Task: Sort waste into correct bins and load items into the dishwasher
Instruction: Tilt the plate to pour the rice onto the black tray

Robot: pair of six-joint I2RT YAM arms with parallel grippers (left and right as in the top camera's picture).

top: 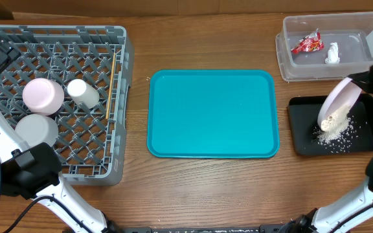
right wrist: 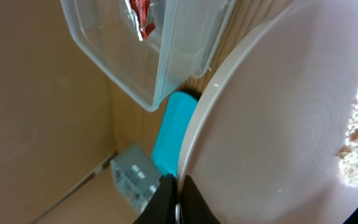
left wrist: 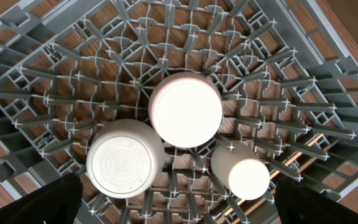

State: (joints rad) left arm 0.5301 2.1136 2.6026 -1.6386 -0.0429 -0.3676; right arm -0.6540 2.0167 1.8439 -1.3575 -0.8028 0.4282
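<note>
At three o'clock, the white plate (top: 339, 100) is being pinched by the right gripper (right wrist: 178, 202) over the black tray (top: 303, 145); the left gripper (left wrist: 179, 211) is being held wide.

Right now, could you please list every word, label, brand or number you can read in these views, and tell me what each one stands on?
No text can be read in any view.
On the red snack wrapper in the clear tub: any print is too small and blurred to read.
On the dish rack, teal tray, black tray and white plate: no markings visible.
</note>
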